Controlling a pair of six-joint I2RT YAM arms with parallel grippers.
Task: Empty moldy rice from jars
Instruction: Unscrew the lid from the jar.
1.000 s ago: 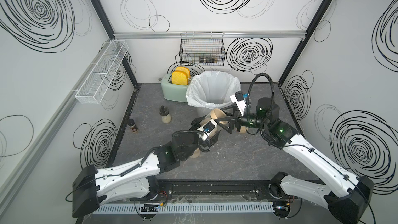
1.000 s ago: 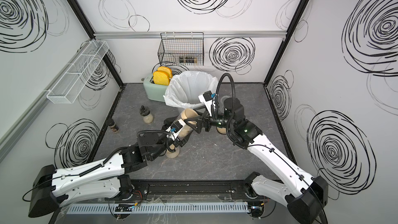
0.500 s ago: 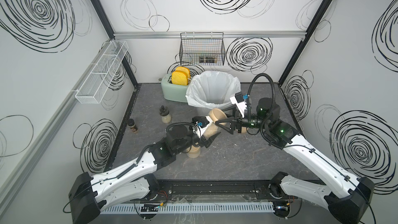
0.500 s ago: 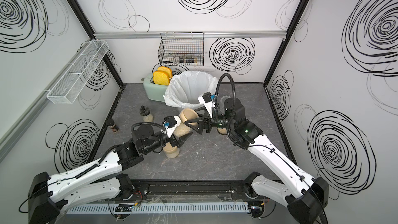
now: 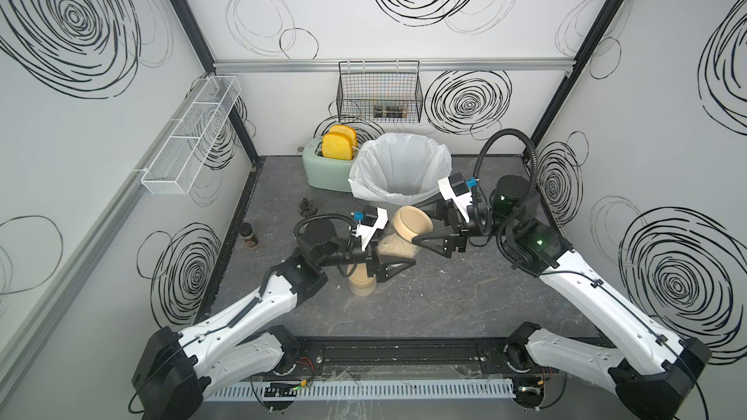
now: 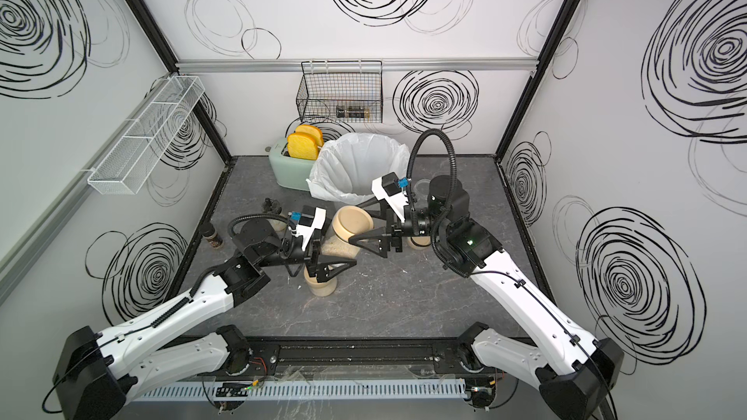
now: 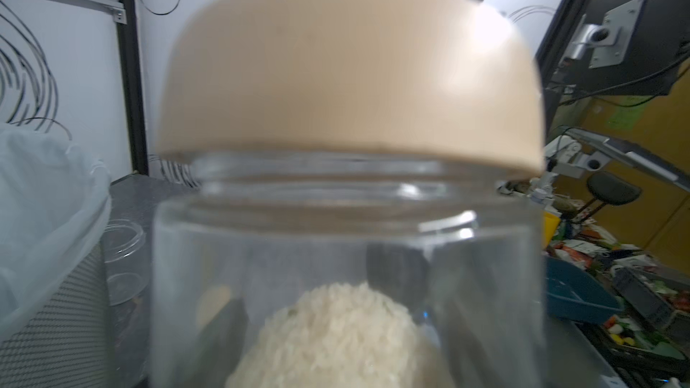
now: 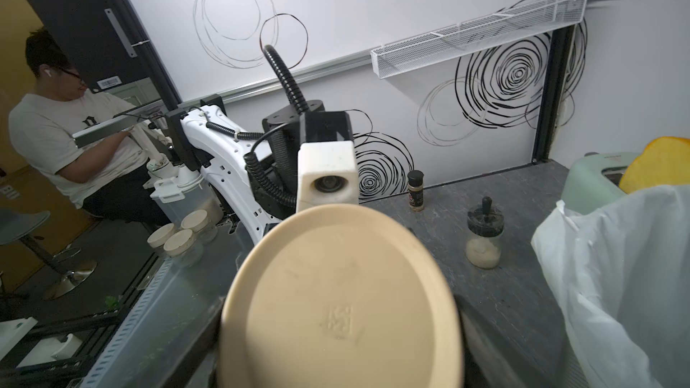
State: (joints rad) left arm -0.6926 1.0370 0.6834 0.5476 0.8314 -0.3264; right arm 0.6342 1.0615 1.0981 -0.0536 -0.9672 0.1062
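Left pincer (image 5: 395,255) grips tilted jar (image 7: 224,255) of rice (image 5: 397,245); right pincer (image 5: 417,223) clamps its tan lid (image 5: 410,220).

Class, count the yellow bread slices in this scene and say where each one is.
2. Both stand upright in the pale green toaster at the back of the table, beside the lined bin: the front slice, and the rear slice partly hidden behind it. No other shows.

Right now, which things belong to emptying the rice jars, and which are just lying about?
Job: held jar, its tan lid, moldy rice, standing jar, lined bin.
Lying about: toaster, spice shaker, black-capped bottle, wire basket.
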